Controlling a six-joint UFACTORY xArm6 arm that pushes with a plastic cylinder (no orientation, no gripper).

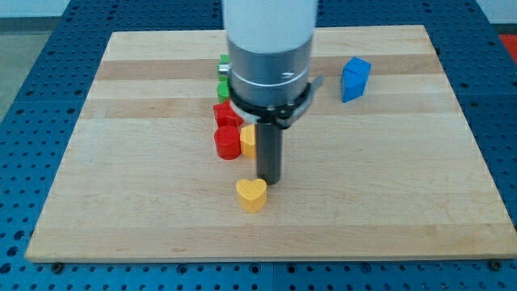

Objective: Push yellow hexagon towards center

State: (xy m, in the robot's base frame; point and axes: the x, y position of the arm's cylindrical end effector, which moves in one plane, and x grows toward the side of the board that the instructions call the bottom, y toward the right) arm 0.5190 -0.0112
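The yellow hexagon (pixel 248 140) sits near the middle of the wooden board (pixel 388 178), partly hidden behind my rod. It touches a red block (pixel 228 142) on its left. My tip (pixel 269 181) rests on the board just below and to the right of the yellow hexagon. A yellow heart (pixel 251 194) lies just below and left of the tip, very close to it.
A second red block (pixel 226 114) sits above the first. Green blocks (pixel 222 77) show partly behind the arm at the view's top. A blue block (pixel 355 78) stands at the upper right. The arm's grey body (pixel 268 56) hides the board's top centre.
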